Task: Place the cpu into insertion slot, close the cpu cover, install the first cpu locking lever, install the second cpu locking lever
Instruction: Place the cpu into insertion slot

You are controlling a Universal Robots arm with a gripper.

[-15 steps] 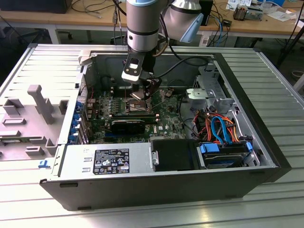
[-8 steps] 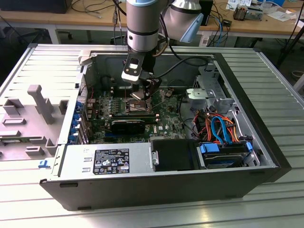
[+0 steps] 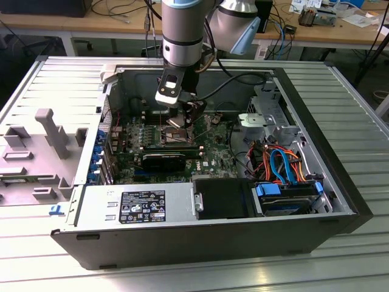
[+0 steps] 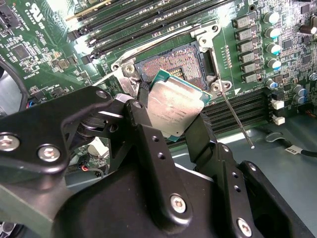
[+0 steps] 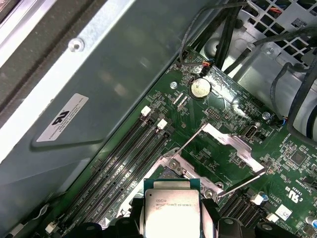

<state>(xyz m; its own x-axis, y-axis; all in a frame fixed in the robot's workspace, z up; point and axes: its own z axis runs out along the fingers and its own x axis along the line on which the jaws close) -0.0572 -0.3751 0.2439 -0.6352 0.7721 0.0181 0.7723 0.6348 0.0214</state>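
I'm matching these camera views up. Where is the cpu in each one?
Exterior view: too small to tell; the gripper hangs over the green board.
Second wrist view: the cpu, held tilted in the gripper, beside the insertion slot.
First wrist view: the cpu in front of that slot.
Shared landmark: the insertion slot.

Insertion slot (image 4: 181, 62) uncovered; obstacles close around it: raised cpu cover (image 5: 233, 144), slanting locking lever (image 4: 237, 119), memory slots (image 4: 124, 21), chassis wall (image 5: 124, 74)
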